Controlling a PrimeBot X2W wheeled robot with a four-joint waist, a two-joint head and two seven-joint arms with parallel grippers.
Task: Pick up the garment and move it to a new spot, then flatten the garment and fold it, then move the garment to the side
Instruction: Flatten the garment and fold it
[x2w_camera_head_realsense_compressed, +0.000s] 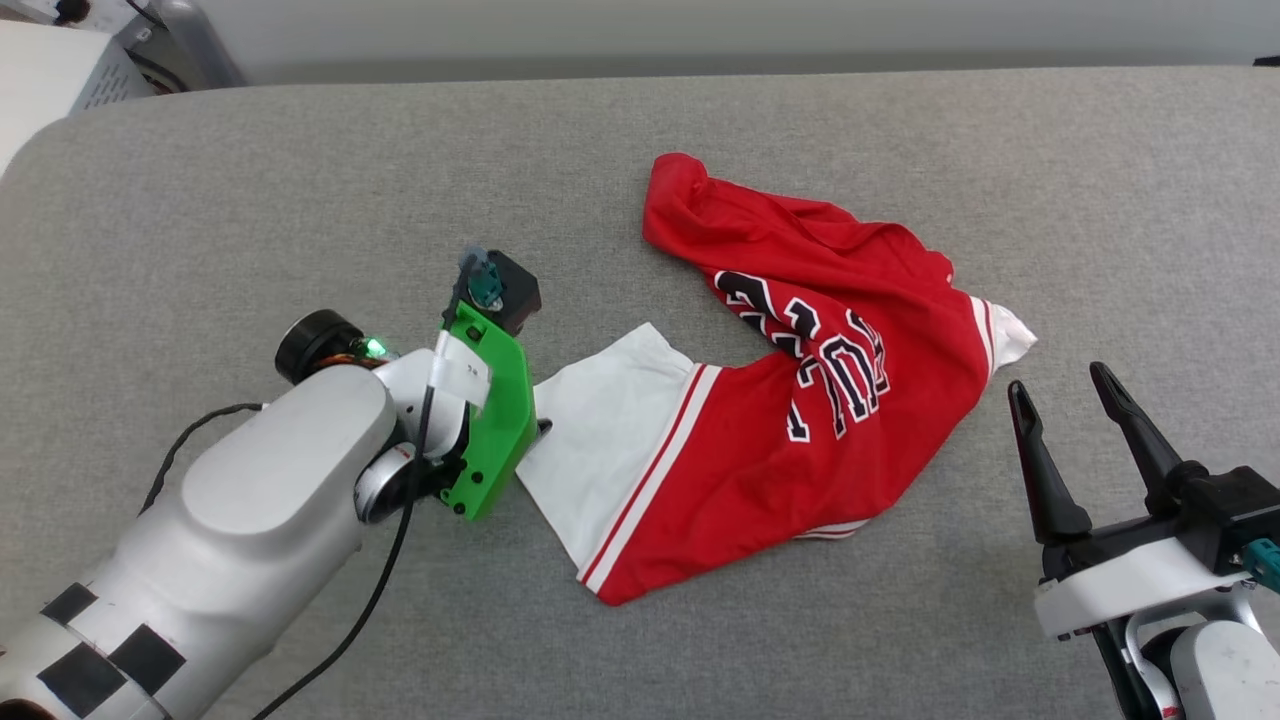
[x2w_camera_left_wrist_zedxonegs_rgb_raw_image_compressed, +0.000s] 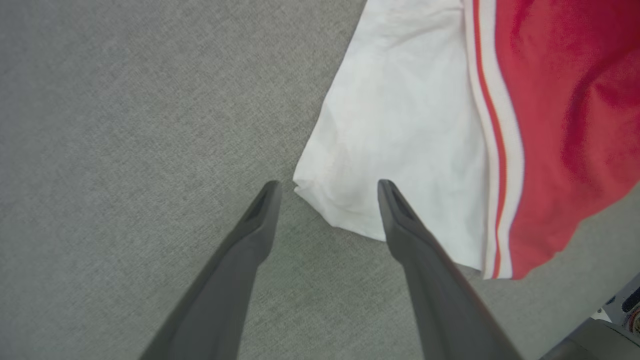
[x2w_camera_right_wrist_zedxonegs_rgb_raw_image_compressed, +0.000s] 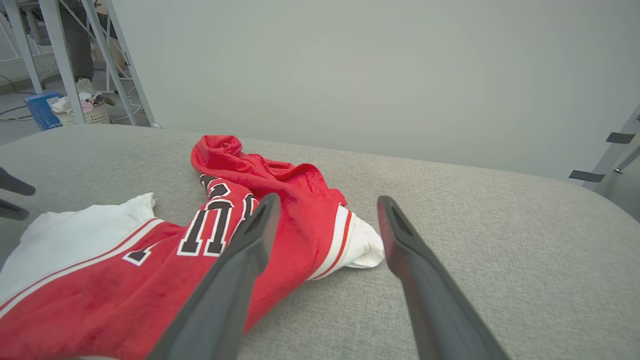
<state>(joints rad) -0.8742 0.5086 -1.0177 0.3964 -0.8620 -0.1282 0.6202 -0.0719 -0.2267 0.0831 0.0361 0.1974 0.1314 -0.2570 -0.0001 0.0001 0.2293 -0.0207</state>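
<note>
Red jersey T-shirt (x2w_camera_head_realsense_compressed: 760, 450) lies crumpled mid-worktop (x2w_camera_head_realsense_compressed: 250, 180), print side up, black white-edged lettering twisted across folds. White sleeve (x2w_camera_head_realsense_compressed: 600, 430) spread flat toward robot's left. Other white sleeve (x2w_camera_head_realsense_compressed: 1010, 335) bunched at far right edge. Left gripper (x2w_camera_left_wrist_zedxonegs_rgb_raw_image_compressed: 327, 186) wide open, holding nothing, fingers straddling corner of spread sleeve; contact with cloth unclear. Right gripper (x2w_camera_head_realsense_compressed: 1057, 378) wide open, empty, just beside bunched sleeve, apart from cloth.

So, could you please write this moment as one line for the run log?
stage: before pick-up | garment: crumpled on grey surface, print up | left gripper: open at white sleeve corner | right gripper: open near other sleeve
</note>
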